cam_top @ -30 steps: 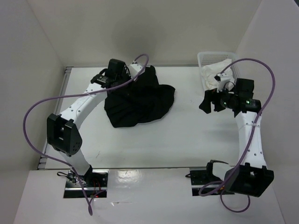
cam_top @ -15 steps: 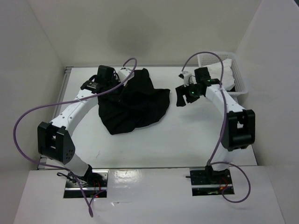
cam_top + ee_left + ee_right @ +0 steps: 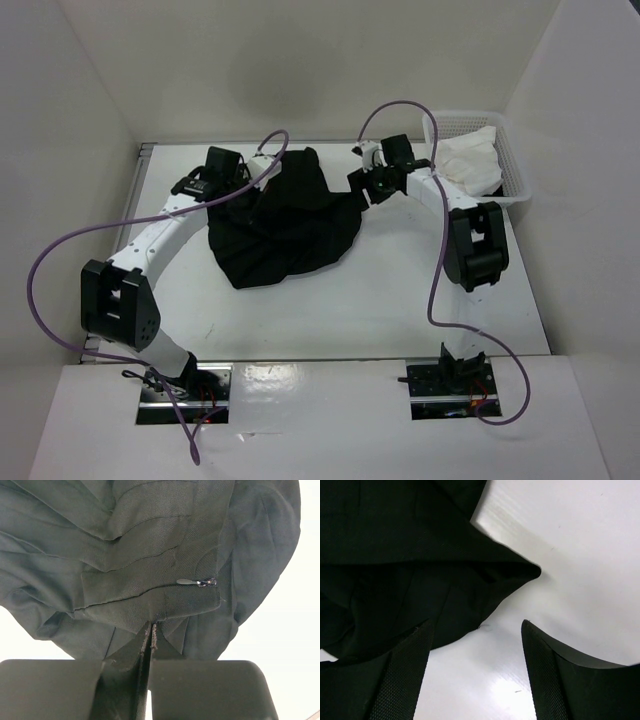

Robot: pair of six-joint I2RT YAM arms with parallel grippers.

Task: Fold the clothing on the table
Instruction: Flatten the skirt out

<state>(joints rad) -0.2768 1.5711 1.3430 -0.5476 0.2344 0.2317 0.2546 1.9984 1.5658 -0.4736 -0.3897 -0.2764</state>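
Where the top view takes the table (image 3: pixel 400 300) as a clock face, the skirt (image 3: pixel 285 225) lies bunched toward 11 o'clock, its outline irregular and lobed. Fabric is thin, matte black, with a fine twill weave and sharp stitched pleats in the left wrist view. A small metal zip pull (image 3: pixel 189 581) lies flat at the end of a narrow band.

Left gripper (image 3: pixel 149 630): jaws pressed together with a fold of skirt pinched between them, at the garment's 10 o'clock side.

Right gripper (image 3: pixel 476 625): jaws set wide, nothing clamped. Textured black fingers (image 3: pixel 405 675) straddle a pointed corner of the hem at the garment's 2 o'clock side; one finger overlaps the cloth edge, the other stands over bare table.

Table surface is smooth, white, faintly glossy under the right wrist. Bare surface runs from 3 through 6 to 8 o'clock.

A white mesh basket (image 3: pixel 518 185) sits at 2 o'clock against the wall, holding a crumpled white cloth (image 3: pixel 465 155). Purple cables (image 3: pixel 60 250) loop above both arms.
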